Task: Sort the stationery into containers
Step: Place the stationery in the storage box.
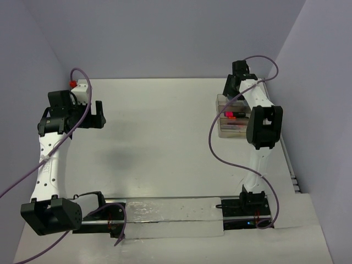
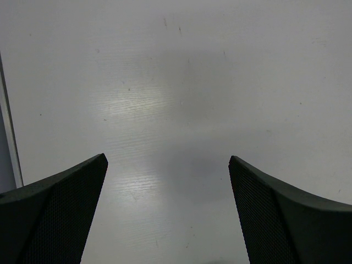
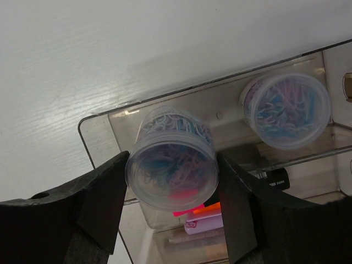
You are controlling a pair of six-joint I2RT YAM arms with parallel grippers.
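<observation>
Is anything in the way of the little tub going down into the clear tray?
Nothing visible is. The right gripper holds the tub of clips over the tray at its end; the other tub sits farther along, apart from it.

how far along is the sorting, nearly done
Done: highlighters and one clip tub already sit in the tray. In hand: the right pincer grips a second tub over the tray. Left: release it. No loose stationery shows on the table, and the left pincer hangs open, holding nothing.
</observation>
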